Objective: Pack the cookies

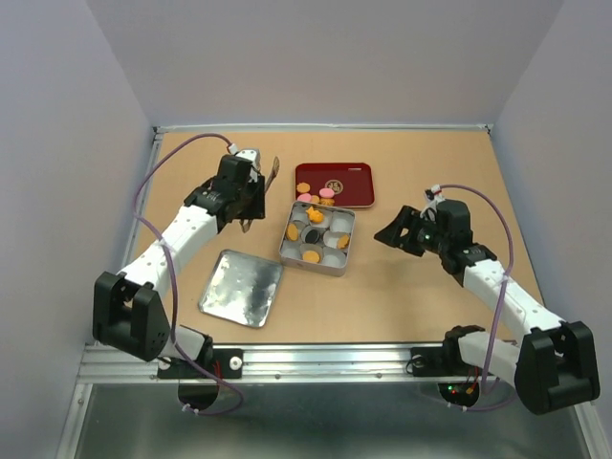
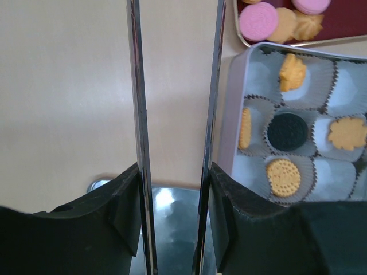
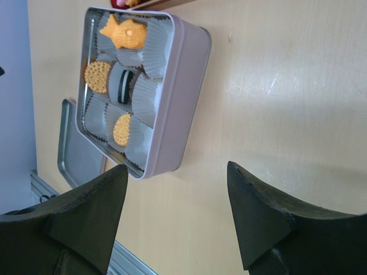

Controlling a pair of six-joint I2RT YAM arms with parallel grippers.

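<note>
Cookies lie in two places: several orange and pink ones (image 1: 316,194) on the dark red tray (image 1: 352,173), and several orange ones plus a dark one (image 1: 313,235) in paper cups of the silver tin (image 1: 346,251). My left gripper (image 1: 256,196) is shut on metal tongs (image 1: 273,172), left of the tin and above the table. In the left wrist view the tongs' blades (image 2: 137,114) stand apart and empty beside the tin (image 2: 232,114), with a dark cookie (image 2: 287,131) and a pink one (image 2: 258,21) in sight. My right gripper (image 1: 397,232) is open and empty, right of the tin (image 3: 183,97).
The tin's silver lid (image 1: 241,287) lies flat at the near left, also seen in the right wrist view (image 3: 74,154). The tray stands just behind the tin. Walls close the table at the back and sides.
</note>
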